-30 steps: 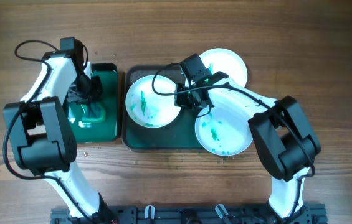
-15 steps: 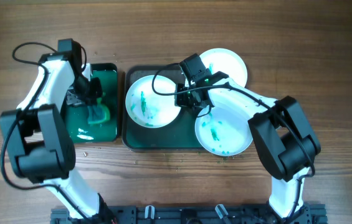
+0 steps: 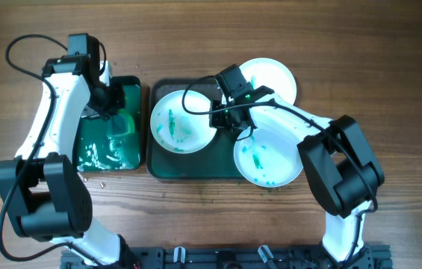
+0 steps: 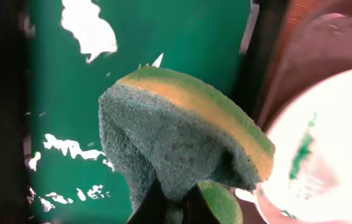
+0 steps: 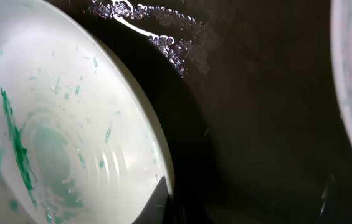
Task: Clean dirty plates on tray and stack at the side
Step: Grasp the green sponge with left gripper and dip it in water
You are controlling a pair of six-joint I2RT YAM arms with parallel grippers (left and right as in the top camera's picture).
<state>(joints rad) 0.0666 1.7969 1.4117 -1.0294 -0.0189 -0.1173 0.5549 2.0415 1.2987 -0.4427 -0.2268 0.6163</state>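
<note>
Risk: left hand (image 4: 174, 202) clamps sponge (image 4: 182, 137) by a corner; may slip mid-scrub. The right hand (image 3: 229, 119) sits at plate (image 3: 181, 142) rim, closure unclear; plate could skid.

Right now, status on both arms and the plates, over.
Left gripper shut on sponge over green basin. Right gripper at rim of dirty plate, grip unclear. Second dirty plate waiting.

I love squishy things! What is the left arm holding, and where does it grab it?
The left pincer holds the green sponge, pinching its squeezed lower edge.
</note>
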